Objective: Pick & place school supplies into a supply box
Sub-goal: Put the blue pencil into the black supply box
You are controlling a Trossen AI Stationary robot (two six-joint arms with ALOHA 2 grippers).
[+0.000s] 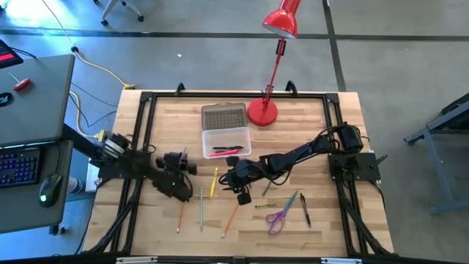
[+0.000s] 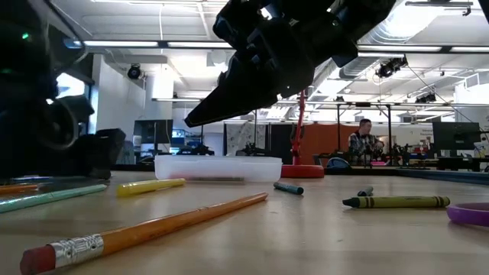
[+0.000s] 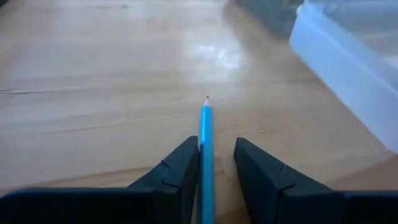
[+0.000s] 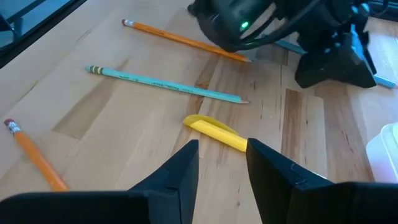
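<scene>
Wood planks make up the table (image 1: 308,227), pale and framed by a dark rail, with grey floor around it, a desk with a keyboard (image 1: 18,167) and mouse (image 1: 50,186) at the left, and a red lamp (image 1: 272,66) whose round base sits on the table's far edge. In the low view the room behind is a bright lab with ceiling lights, and a person (image 2: 361,142) sits far off. The box (image 1: 226,141) lies near the far middle of the table just beside the lamp base, lid (image 1: 224,116) folded back away from the arms, with a pink-red marker (image 1: 226,152) and a dark pen lying crosswise inside. The left gripper (image 1: 178,181) hangs over the table left of centre; in its wrist view its fingers (image 3: 177,171) stand a little apart, with a blue pencil (image 3: 206,155) lying between them along the gripper's own line, tip pointing forward, one corner of the box ahead. I cannot tell whether the fingers touch it. The right gripper (image 1: 238,178) reaches to the middle, jaws apart and empty, over a yellow pen (image 4: 214,132). Nearer the front edge an orange pencil (image 1: 179,217), a green pencil (image 1: 201,207) and another orange one (image 1: 231,219) lie roughly front to back, well apart. To the right, the purple scissors (image 1: 276,218) lie just beside a green crayon (image 1: 287,204) and a dark pen (image 1: 305,209).
</scene>
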